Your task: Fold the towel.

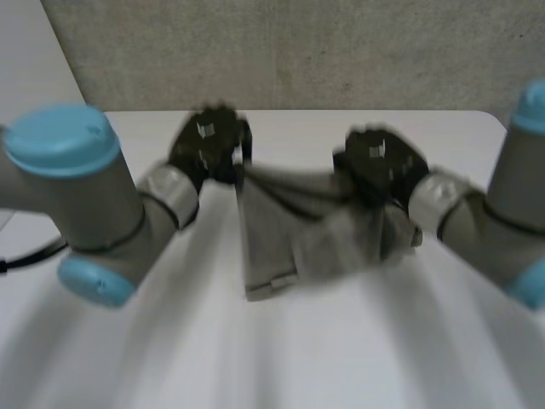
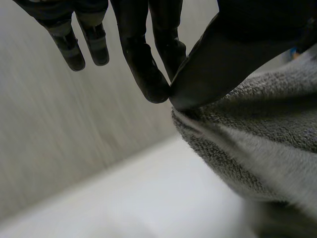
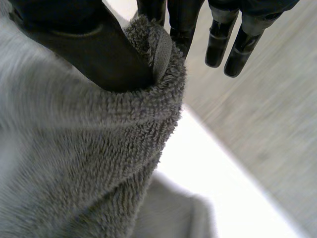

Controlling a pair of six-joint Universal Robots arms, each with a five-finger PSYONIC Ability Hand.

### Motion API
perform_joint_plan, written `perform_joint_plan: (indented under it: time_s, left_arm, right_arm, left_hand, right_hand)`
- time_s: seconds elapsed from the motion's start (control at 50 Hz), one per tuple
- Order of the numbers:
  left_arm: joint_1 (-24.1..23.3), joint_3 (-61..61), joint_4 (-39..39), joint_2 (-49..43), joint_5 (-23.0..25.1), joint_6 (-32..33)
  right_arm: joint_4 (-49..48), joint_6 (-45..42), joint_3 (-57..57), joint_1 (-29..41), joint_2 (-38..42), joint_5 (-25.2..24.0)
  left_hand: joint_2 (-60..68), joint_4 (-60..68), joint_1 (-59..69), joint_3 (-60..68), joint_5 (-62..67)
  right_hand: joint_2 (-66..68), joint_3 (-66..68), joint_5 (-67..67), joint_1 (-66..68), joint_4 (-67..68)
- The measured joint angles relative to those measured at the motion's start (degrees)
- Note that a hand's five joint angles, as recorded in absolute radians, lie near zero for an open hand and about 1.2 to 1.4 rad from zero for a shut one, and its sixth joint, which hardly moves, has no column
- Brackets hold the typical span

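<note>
Fingers (image 2: 148, 74) and thumb of the left hand (image 1: 209, 145) pinch one upper corner of the grey towel (image 1: 289, 230). The right hand (image 1: 383, 166) pinches the other. The towel hangs between them, its lower end reaching the white table (image 1: 255, 358).

Grey arms (image 1: 102, 213) with light-blue caps (image 1: 60, 141) carry a black left hand (image 1: 209, 141) and black right hand (image 1: 383, 162).
</note>
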Motion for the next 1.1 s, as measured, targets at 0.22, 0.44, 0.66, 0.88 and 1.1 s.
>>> perform_joint_plan:
  time_s: [0.22,0.44,0.66,0.88,1.1]
  left_arm:
    - [2.3,6.8,13.9,16.2,0.3,4.4]
    - [8.3,-9.9,17.6,21.3,6.8,4.7]
    - [9.7,-25.9,17.2,12.0,10.7,5.8]
    - [8.1,-26.0,16.9,2.2,10.2,6.9]
    - [6.9,-24.1,16.8,1.3,10.2,6.7]
  right_arm:
    - [-5.7,2.3,-28.7,1.2,-0.7,-0.3]
    - [-11.0,0.2,-1.4,0.6,-10.2,-5.3]
    - [-11.0,-10.3,20.8,1.2,-9.6,-5.7]
    - [-10.9,-9.6,26.0,1.3,-9.9,-3.6]
    - [-10.5,-4.3,25.3,0.2,-10.1,5.2]
  left_hand:
    - [0.1,0.0,0.8,0.0,0.3]
    - [0.1,0.0,0.8,0.0,0.3]
    - [0.1,0.0,0.8,0.0,0.3]
    - [-31.8,0.0,-29.6,0.0,-31.9]
    - [-36.5,0.0,-34.1,0.0,-37.5]
  right_hand:
    - [1.9,0.0,0.0,0.3,0.0]
    - [1.9,0.0,0.0,0.3,0.0]
    - [1.9,0.0,0.0,0.3,0.0]
    - [-7.1,0.0,-12.6,-11.1,0.0]
    - [-54.7,0.0,-64.2,-58.9,0.0]
